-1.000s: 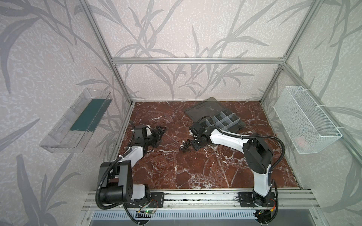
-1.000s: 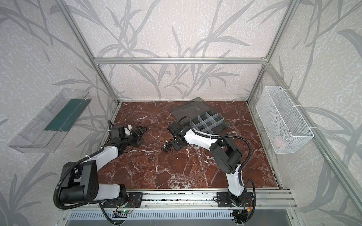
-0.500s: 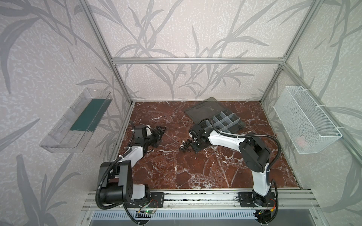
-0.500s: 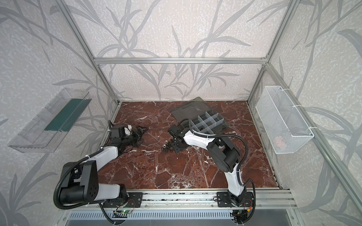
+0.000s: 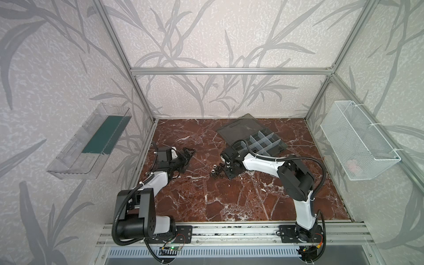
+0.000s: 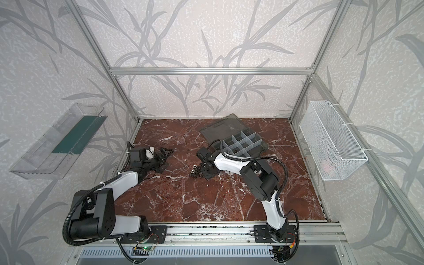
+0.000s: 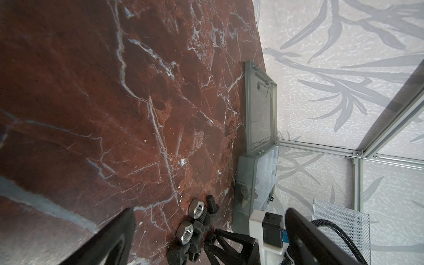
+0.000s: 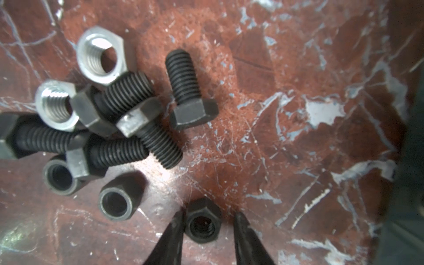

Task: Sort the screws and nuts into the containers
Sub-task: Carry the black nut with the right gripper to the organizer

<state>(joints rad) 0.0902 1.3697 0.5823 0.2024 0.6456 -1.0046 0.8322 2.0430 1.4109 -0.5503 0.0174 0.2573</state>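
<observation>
Got a red-brown marble tabletop point(image 5: 229, 199) with white veins, same in both top views point(image 6: 206, 197). Toward the back right: smoky-grey organiser box point(image 5: 275, 150) sitting flat, lid point(image 5: 243, 128) flipped open and lying flat on the marble behind it. Near the middle, a little heap point(image 5: 216, 171) of hardware. Up close, five black screws point(image 8: 188, 91), four criss-crossed and one just beside them. Two silver nuts point(image 8: 101, 54) touching the tangle, two dark nuts point(image 8: 115, 203) right by it, plus one more dark one lying apart, hole up.

We're watching screws point(image 8: 183, 91) and nuts point(image 8: 101, 55) lying heaped on the table point(image 5: 229, 202), organiser box point(image 5: 281, 146) sitting behind-right, lid point(image 5: 241, 128) lying behind it.
</observation>
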